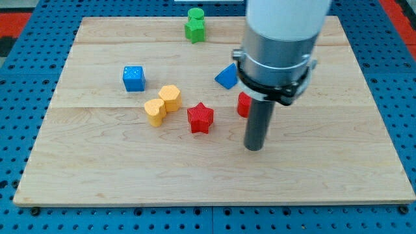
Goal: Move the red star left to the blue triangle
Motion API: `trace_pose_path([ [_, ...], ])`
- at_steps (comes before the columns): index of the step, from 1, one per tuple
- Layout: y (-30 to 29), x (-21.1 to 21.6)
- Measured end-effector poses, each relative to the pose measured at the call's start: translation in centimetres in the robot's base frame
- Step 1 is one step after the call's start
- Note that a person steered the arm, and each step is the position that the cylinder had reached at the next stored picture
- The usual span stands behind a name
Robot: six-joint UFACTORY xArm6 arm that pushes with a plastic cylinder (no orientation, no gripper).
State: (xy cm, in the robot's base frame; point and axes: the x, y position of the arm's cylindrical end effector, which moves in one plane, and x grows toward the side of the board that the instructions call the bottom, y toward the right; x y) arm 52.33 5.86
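The red star [201,118] lies near the middle of the wooden board [97,169]. The blue triangle [227,77] lies above and to the right of it, partly hidden by the arm. My tip [255,147] rests on the board to the right of and a little below the red star, a clear gap apart from it.
A second red block [243,104] sits right of the star, partly hidden behind the rod. Two yellow blocks [162,104] touch each other left of the star. A blue cube [134,78] is further left. Two green blocks [194,26] sit at the view's top.
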Motion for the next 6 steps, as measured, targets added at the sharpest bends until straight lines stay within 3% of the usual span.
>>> trace_pose_path([
  [2,-0.5,1.2],
  [4,-6.9,6.4],
  [6,-8.0,4.2],
])
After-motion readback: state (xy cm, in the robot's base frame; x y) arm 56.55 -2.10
